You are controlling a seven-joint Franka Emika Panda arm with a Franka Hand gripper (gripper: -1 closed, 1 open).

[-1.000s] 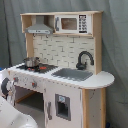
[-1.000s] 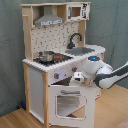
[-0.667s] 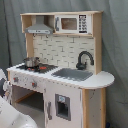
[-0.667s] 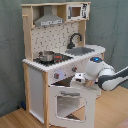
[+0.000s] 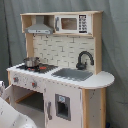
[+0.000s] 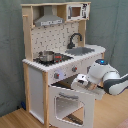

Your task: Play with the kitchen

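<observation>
So in the first exterior view the kitchen (image 5: 60, 70) pretty much fills the room, standing in front of a grey curtain (image 5: 115, 50), with the hood (image 5: 39, 29) and a little microwave (image 5: 73, 23) up top, a pot (image 5: 31, 62) on the stove at the first exterior view's left, and the black faucet (image 5: 84, 60) over the sink (image 5: 73, 74). A bit of the white arm (image 5: 12, 116) pokes in at the bottom corner, no fingers visible there. In the second exterior view the kitchen sits on a wood floor (image 6: 15, 119), and the oven door (image 6: 70, 104) is tipped open and hanging outward. The gripper (image 6: 80, 83) sits right at the door's top edge, below the knobs (image 6: 65, 73), but I can't tell if the jaws are apart or clamped on it.
</observation>
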